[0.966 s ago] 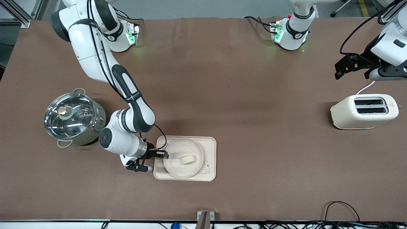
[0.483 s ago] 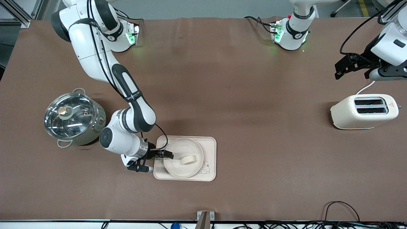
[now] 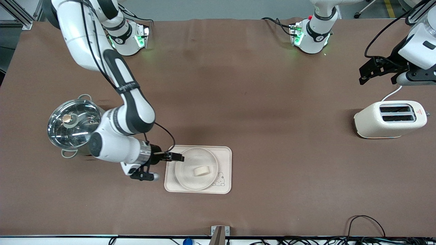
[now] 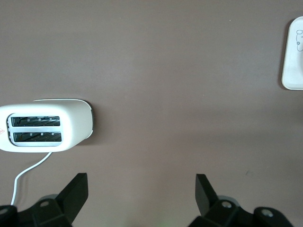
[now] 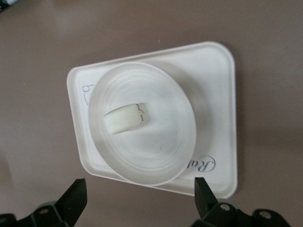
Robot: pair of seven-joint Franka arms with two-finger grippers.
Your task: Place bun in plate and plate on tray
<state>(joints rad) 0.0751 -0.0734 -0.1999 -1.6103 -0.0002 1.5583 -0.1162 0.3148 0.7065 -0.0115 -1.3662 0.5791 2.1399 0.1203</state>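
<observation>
The small cream bun (image 3: 200, 170) lies in the round cream plate (image 3: 185, 177), and the plate rests on the rectangular cream tray (image 3: 225, 160) with the rabbit drawing. In the right wrist view the bun (image 5: 124, 119) sits in the plate (image 5: 161, 156) on the tray (image 5: 213, 75). My right gripper (image 3: 174, 157) is open and empty, raised over the tray's edge toward the right arm's end, apart from the plate; it also shows in its own wrist view (image 5: 139, 196). My left gripper (image 3: 369, 70) is open and empty, waiting above the table near the toaster; its own view shows it (image 4: 142, 189) too.
A steel pot with a glass lid (image 3: 75, 124) stands beside the right arm's wrist. A cream toaster (image 3: 390, 119) with a white cord stands at the left arm's end, also in the left wrist view (image 4: 45, 125). A tray corner (image 4: 293, 61) shows there too.
My right gripper has let go of the plate's rim, opened, and lifted back away from it toward the pot. The plate with the bun stays on the tray. The left arm has not moved.
</observation>
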